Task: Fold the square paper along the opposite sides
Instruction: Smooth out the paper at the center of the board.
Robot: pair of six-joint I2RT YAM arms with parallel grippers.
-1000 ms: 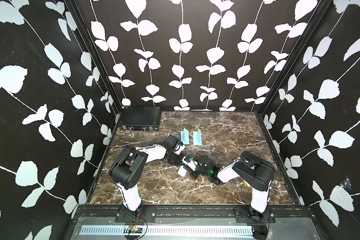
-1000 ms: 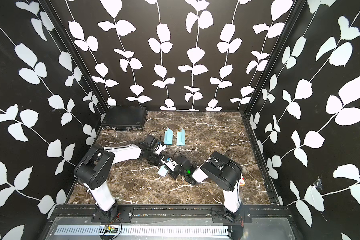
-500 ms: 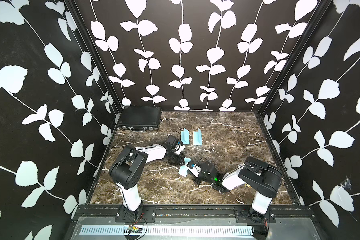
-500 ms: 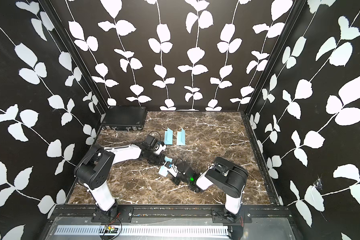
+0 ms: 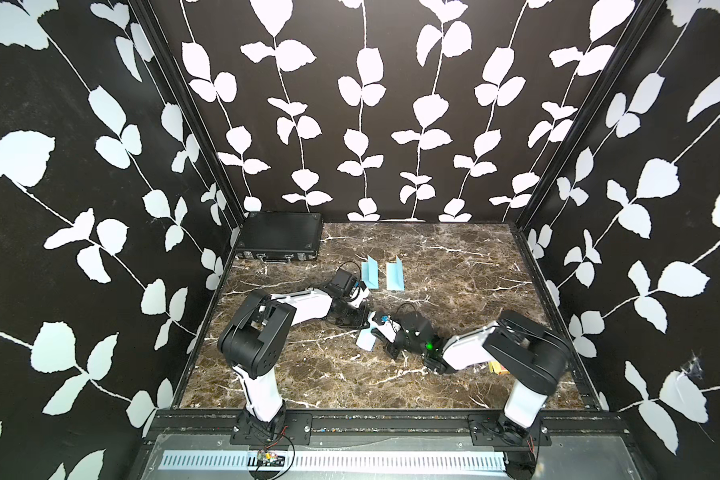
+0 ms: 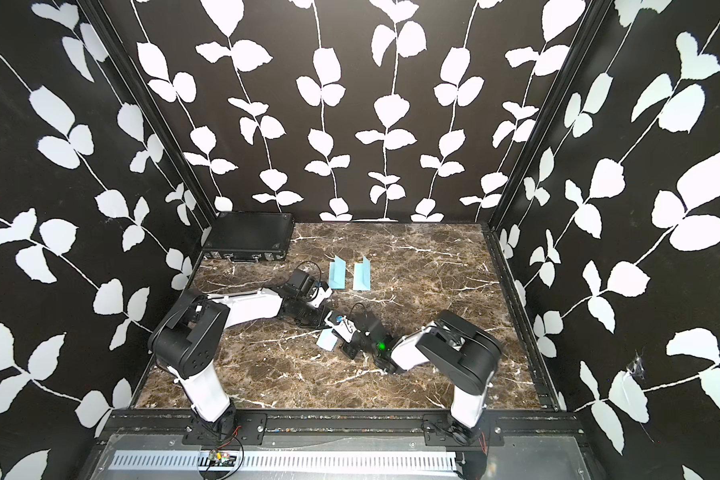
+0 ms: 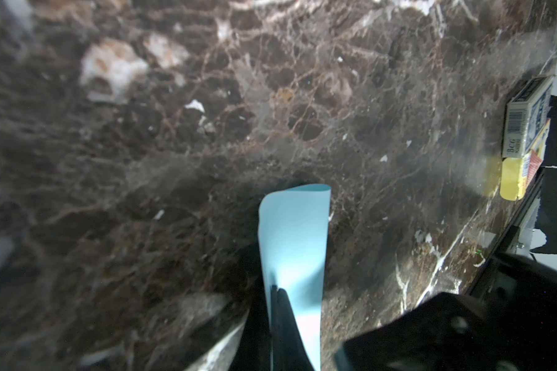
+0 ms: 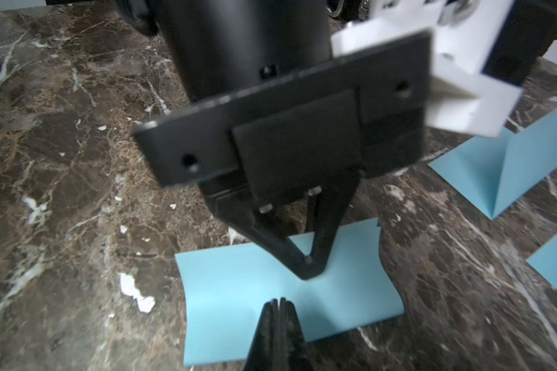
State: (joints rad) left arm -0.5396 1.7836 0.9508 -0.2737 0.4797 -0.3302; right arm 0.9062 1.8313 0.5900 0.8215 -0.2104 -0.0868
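Note:
The light blue square paper (image 5: 366, 342) (image 6: 326, 340) lies mid-table, bowed upward, between my two arms. In the left wrist view my left gripper (image 7: 275, 289) is shut on the square paper (image 7: 295, 231), which runs away from the fingers to a curled far end. The right wrist view shows that left gripper (image 8: 309, 271) pinching the square paper (image 8: 238, 289) from above. My right gripper (image 8: 279, 303) is shut, its tips over the sheet's near half. Whether they touch the sheet I cannot tell. In both top views the left gripper (image 5: 371, 326) and right gripper (image 5: 385, 338) nearly meet.
Two folded blue papers (image 5: 371, 272) (image 5: 395, 275) stand behind the arms, also visible as folded papers (image 8: 508, 167) in the right wrist view. A black case (image 5: 281, 237) fills the back left corner. Small card boxes (image 7: 524, 119) (image 5: 497, 368) sit by the right edge.
The right arm has risen a little over the paper, and its jaws have shut fully. The left gripper has stayed shut on the paper.

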